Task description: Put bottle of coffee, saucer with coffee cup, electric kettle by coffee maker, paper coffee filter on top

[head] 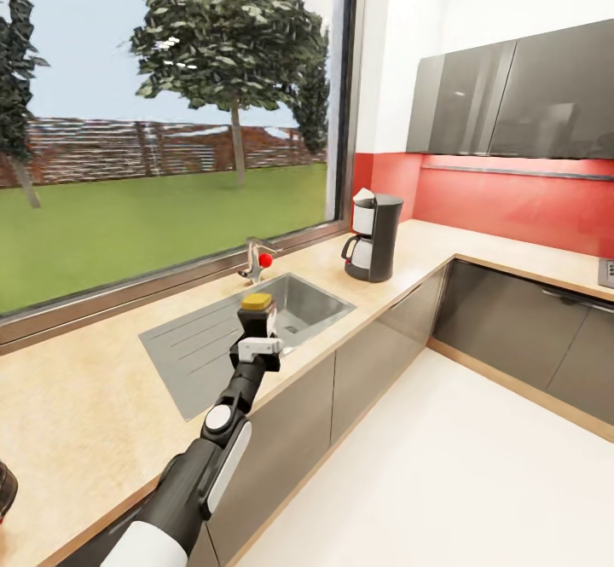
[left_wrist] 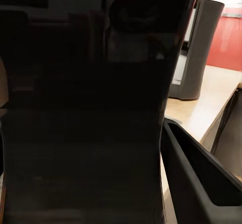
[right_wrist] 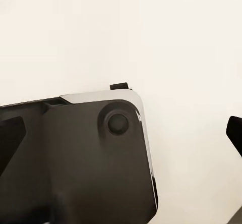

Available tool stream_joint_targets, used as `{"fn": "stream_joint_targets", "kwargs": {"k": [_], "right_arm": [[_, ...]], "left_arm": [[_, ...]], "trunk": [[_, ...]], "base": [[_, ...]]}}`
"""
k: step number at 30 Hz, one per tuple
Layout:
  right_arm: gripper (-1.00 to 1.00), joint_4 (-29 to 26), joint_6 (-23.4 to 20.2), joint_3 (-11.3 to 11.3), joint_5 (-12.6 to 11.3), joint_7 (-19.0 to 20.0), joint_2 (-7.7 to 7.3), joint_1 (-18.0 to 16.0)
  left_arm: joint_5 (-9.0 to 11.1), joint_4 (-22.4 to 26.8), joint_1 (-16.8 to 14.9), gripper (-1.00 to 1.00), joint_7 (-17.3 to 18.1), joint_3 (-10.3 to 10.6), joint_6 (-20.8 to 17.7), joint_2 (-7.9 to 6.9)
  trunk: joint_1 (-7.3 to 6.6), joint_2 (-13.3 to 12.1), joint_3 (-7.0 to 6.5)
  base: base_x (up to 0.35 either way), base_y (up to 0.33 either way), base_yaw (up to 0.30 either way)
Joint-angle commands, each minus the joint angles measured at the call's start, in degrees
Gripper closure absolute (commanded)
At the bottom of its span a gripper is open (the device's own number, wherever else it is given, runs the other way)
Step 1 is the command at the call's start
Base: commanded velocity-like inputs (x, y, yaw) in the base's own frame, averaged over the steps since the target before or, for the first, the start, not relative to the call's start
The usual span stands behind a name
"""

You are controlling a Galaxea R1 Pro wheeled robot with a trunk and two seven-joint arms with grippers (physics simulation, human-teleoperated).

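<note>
My left gripper (head: 258, 334) is shut on the bottle of coffee (head: 257, 303), a small dark jar with a yellow lid. I hold it upright above the front edge of the kitchen countertop (head: 94, 396), in front of the sink. In the left wrist view the dark jar (left_wrist: 85, 113) takes up most of the picture, with one black finger (left_wrist: 196, 178) beside it. The coffee maker (head: 375, 236) stands on the countertop in the corner by the window, to the right of and beyond the jar; its grey shell (left_wrist: 199, 47) also appears past the jar. The right wrist view looks down on my dark base (right_wrist: 75, 163) over the pale floor.
A steel sink (head: 256, 320) with a drainboard and a faucet (head: 253, 262) is set in the counter under the window. Grey cabinets (head: 512, 328) run below the counter and turn the corner at right. Wall cupboards (head: 529, 94) hang above a red backsplash. White floor (head: 443, 473) lies open on the right.
</note>
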State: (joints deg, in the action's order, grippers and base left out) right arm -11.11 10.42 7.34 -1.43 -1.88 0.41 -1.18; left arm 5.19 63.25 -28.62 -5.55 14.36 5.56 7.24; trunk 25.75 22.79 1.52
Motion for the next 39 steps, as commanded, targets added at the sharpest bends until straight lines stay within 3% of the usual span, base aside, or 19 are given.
{"fn": "stream_joint_targets", "kwargs": {"k": [1,6,14,25,39], "right_arm": [[-1.00,0.0,0.2,0.2,-0.2,0.0,0.03,0.0],[-1.00,0.0,0.2,0.2,-0.2,0.0,0.03,0.0],[-1.00,0.0,0.2,0.2,-0.2,-0.1,0.03,0.0],[-1.00,0.0,0.6,0.1,-0.1,-0.1,-0.07,0.0],[-1.00,0.0,0.6,0.1,-0.2,-0.1,-0.92,0.0]], "left_arm": [[0.4,0.0,0.1,1.00,-0.3,0.2,0.3,-0.13],[0.4,1.0,2.3,1.00,0.1,0.3,0.9,-0.43],[0.5,1.7,3.0,1.00,0.3,0.5,1.0,-0.48],[0.3,1.7,3.1,1.00,0.3,1.1,0.9,-0.48],[-0.1,1.0,3.1,1.00,0.3,1.2,0.9,-0.41]], "trunk": [[0.04,0.1,0.13],[0.04,0.1,0.13],[0.04,0.1,0.13],[0.04,0.1,0.13],[0.04,0.1,0.13]], "base": [[0.000,0.000,0.000],[0.000,0.000,0.000],[0.025,0.000,0.000],[0.293,-0.012,0.000],[0.289,-0.147,0.000]]}}
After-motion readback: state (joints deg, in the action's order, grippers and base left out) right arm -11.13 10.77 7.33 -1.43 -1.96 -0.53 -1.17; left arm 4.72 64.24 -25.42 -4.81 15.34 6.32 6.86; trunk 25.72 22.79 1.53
